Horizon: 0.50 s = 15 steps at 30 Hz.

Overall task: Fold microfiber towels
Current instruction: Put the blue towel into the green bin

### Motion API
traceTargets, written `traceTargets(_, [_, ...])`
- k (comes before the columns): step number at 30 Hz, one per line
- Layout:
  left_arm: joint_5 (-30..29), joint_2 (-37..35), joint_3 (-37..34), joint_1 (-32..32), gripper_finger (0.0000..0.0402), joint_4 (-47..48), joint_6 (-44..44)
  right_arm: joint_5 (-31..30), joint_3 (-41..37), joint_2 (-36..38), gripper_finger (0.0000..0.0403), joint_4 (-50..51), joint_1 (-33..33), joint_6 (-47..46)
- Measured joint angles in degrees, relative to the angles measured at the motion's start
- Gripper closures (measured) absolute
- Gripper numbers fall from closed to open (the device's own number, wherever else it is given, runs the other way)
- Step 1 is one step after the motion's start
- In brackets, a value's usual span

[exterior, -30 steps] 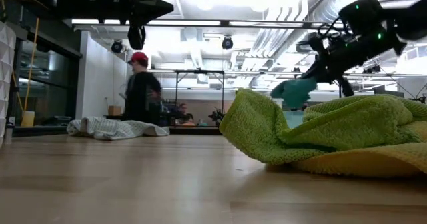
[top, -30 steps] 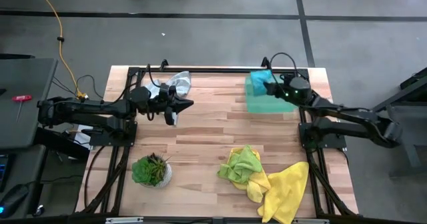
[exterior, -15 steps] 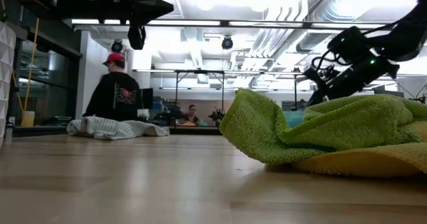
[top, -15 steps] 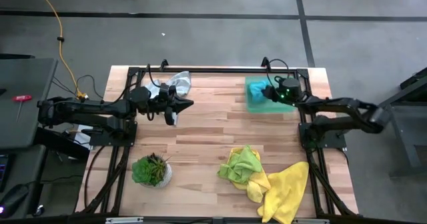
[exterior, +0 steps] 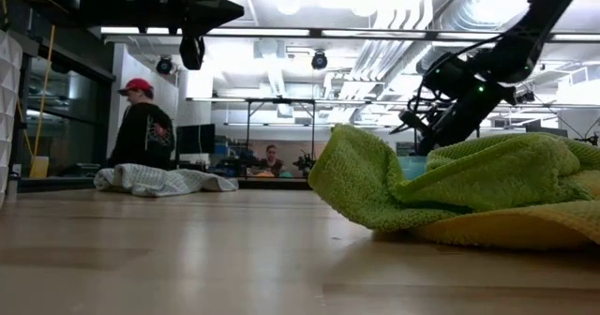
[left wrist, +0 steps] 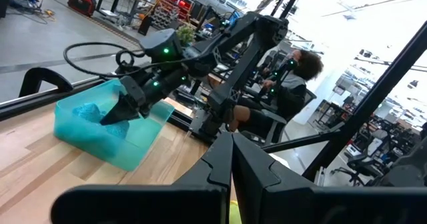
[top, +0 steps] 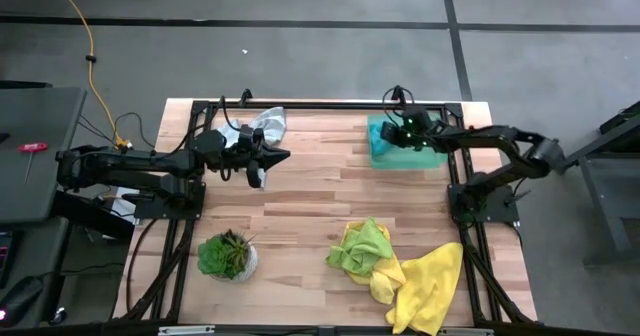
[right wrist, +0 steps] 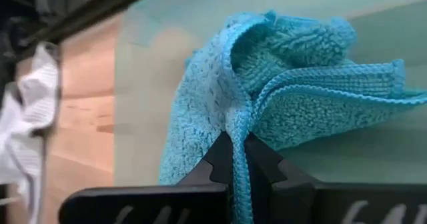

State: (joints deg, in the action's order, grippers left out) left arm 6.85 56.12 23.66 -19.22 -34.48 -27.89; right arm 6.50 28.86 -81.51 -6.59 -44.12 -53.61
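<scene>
A teal towel (right wrist: 293,71) lies bunched in a shallow see-through teal tray (top: 432,160) at the table's far right; it also shows in the left wrist view (left wrist: 83,111). My right gripper (right wrist: 238,144) is down in the tray (top: 386,144), shut on this towel. My left gripper (top: 272,160) hovers above the table's far left, shut and empty (left wrist: 232,144). A pale grey-white towel (top: 266,123) lies crumpled at the far edge. A lime green towel (top: 364,246) lies crumpled partly on a yellow towel (top: 430,281) at the near right. My right gripper pinches a raised fold of the teal towel (right wrist: 235,121) between its two fingers. The fingers come slanting down from the table's right side. The rest of the towel rests bunched on the tray's floor (right wrist: 373,24).
A small potted plant (top: 228,256) stands at the near left. A black frame bar (top: 330,104) runs along the far edge. Bare wood (top: 310,196) lies between the arms. A person (exterior: 141,127) walks in the room behind the table.
My right gripper has gone down and a little toward the table's left edge, into the tray, still shut on the teal towel. The towel, which hung lifted below the fingers, now lies bunched on the tray floor.
</scene>
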Motion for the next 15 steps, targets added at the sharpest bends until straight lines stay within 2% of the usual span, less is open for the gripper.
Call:
traceTargets(4, [0.0,0.0,0.0,0.0,0.0402,0.01,0.01,0.06,2.51,1.4,0.0403,4.1,0.0,3.16])
traceTargets(8, [0.0,0.0,0.0,0.0,0.0402,0.02,0.01,2.85,6.46,4.22,0.0403,4.08,0.0,7.93])
traceTargets(15, [0.02,0.0,0.0,0.0,0.0402,0.45,0.57,4.07,9.22,6.77,0.0403,6.91,2.2,25.46])
